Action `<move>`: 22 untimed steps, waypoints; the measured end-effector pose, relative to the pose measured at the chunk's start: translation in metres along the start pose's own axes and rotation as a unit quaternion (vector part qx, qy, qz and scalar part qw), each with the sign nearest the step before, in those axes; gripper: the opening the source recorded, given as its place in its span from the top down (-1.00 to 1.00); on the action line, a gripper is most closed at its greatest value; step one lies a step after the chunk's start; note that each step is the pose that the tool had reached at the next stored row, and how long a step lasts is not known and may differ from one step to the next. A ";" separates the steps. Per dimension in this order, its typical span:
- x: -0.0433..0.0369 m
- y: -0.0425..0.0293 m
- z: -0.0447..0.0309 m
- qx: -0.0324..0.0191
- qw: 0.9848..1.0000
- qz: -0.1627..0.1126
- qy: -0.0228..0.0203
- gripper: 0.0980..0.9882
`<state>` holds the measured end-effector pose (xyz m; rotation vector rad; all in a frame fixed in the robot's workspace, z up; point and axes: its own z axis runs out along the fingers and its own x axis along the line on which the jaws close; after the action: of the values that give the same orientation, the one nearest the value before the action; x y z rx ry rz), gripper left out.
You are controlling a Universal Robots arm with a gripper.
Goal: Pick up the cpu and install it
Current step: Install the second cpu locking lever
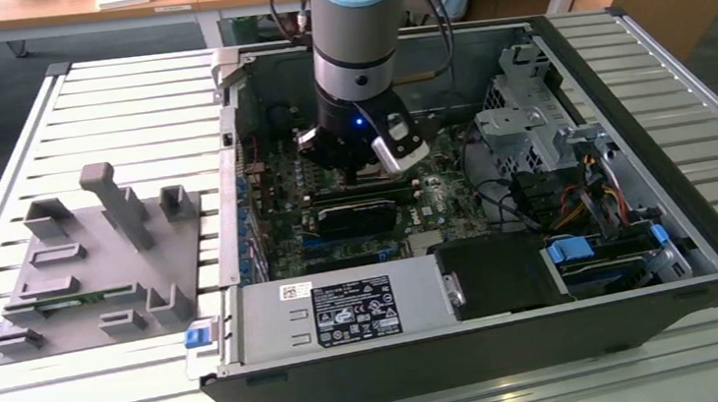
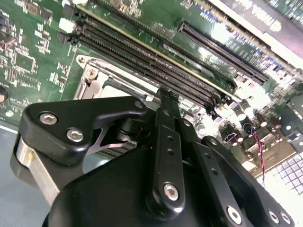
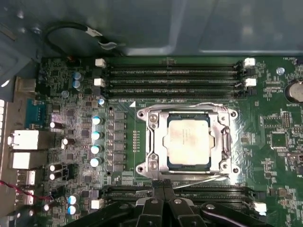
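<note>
The chip sits in its socket on the board.

I see the chip (image 3: 188, 139) lying flat inside the metal frame (image 3: 226, 142), between the memory slots (image 3: 170, 78). My claw (image 3: 164, 191) hangs at 6 o'clock from it, fingers pressed together, holding nothing.

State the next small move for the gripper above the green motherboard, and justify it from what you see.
Probably a short straight lift away from the green motherboard. In the first wrist view the silver-grey square cpu already lies flat inside its metal socket frame, and the black gripper sits shut beside that frame, apparently holding nothing.
</note>
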<state>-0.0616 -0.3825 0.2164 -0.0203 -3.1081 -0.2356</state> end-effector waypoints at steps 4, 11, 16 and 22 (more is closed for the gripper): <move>0.0032 -0.0020 0.0029 -0.008 1.000 0.000 0.000 0.98; 0.0069 -0.0048 0.0101 -0.019 1.000 -0.001 -0.001 0.98; 0.0082 -0.0057 0.0123 -0.025 1.000 -0.001 -0.001 0.98; 0.0113 -0.0099 0.0119 -0.033 0.999 -0.001 -0.001 0.98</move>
<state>-0.0734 -0.3903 0.2035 -0.0184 -3.1013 -0.3379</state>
